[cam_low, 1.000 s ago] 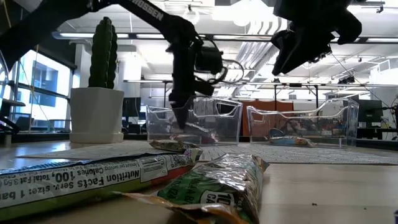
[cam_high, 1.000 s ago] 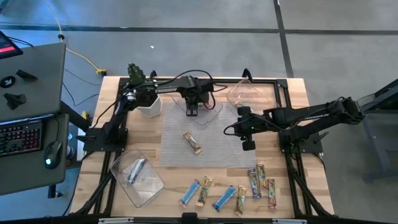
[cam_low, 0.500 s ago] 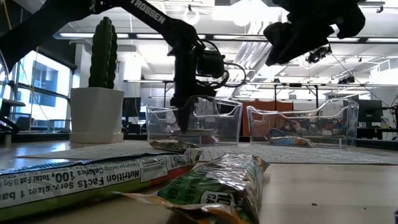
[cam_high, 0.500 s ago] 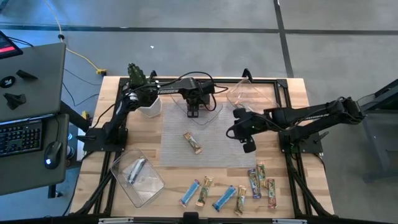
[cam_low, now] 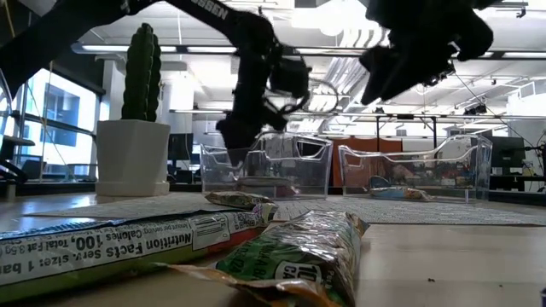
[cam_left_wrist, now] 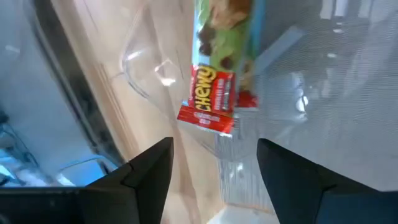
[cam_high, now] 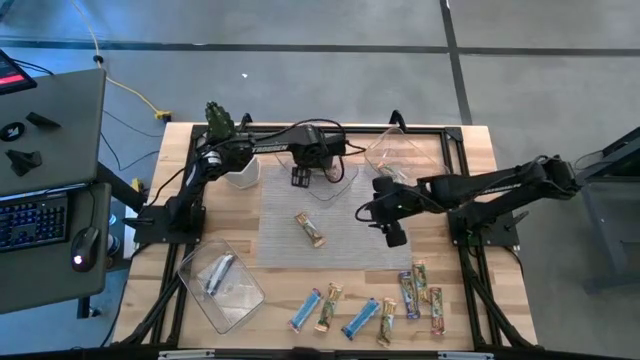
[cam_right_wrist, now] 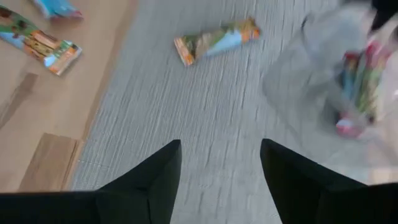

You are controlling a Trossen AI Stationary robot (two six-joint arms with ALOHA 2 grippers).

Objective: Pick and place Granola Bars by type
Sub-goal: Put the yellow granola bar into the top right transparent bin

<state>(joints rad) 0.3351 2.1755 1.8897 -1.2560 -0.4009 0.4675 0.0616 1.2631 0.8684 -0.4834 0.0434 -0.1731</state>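
Granola bar lies mid-mat on the counter, right gripper just right of it, fingers spread and empty, left gripper likewise empty over the far tray: leave that bar, move toward those at the near right edge.

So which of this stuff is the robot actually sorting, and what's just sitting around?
Part of the job:
- granola bars in a row at the table's near edge
- lone bar on the grey mat
- red Chewy bar in a clear tray
- other clear trays

Just lying about:
- potted cactus
- keyboard
- mouse
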